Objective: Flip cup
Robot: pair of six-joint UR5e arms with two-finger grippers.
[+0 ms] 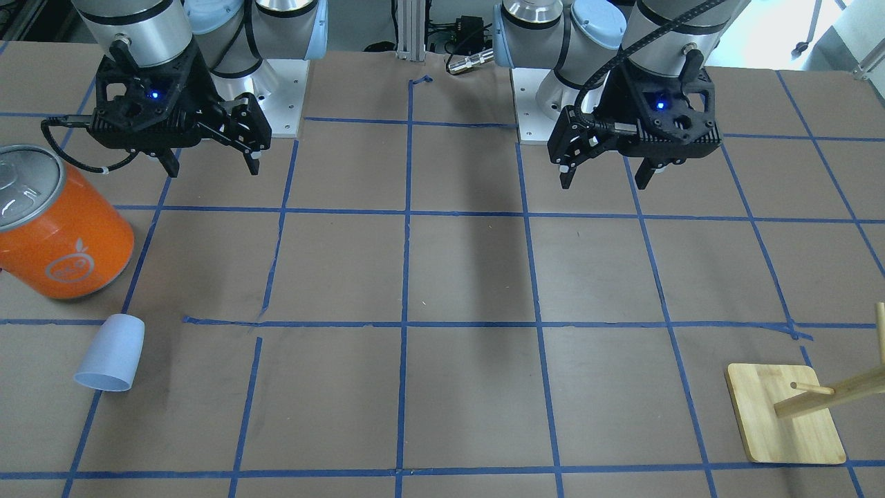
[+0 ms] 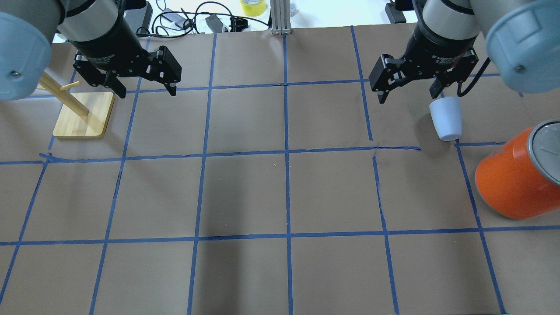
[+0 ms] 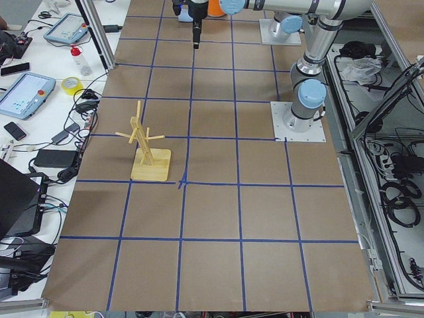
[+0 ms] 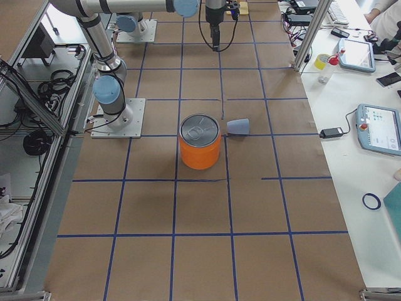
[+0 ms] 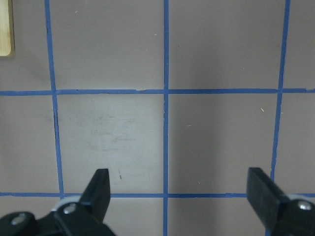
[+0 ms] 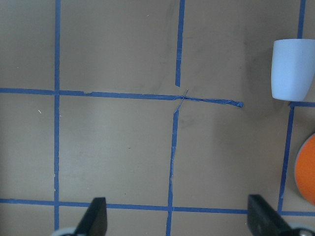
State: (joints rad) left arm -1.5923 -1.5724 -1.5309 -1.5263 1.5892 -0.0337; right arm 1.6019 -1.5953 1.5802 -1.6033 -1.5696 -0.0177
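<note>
Overhead exterior showed the cup [image 2: 446, 119] lying on its side on the brown tabletop [image 2: 280, 192], on the robot's right half. Its wide mouth pointed away from the robot and its narrower base toward the robot. It lay near the orange can [image 2: 512, 179], apart from it, on the can's far side from the robot, with a blue tape line [image 2: 466, 175] running between them.

The right end effector [image 2: 408, 97] hung above the tabletop with its fingers spread wide and nothing between them. In the right wrist view the cup [image 6: 291, 69] sat at the upper right, outside the span of the two fingertips [image 6: 96, 216], with an edge of the orange can [image 6: 306, 169] below it.

The left end effector [image 2: 144, 92] also hung with its fingers wide apart and empty, over bare taped squares. A wooden peg rack [image 2: 83, 118] stood near it on the robot's left side, well apart from the cup.

From the front-facing camera the cup [image 1: 110, 353] lay below the can [image 1: 66, 232], clear of both end effectors.
</note>
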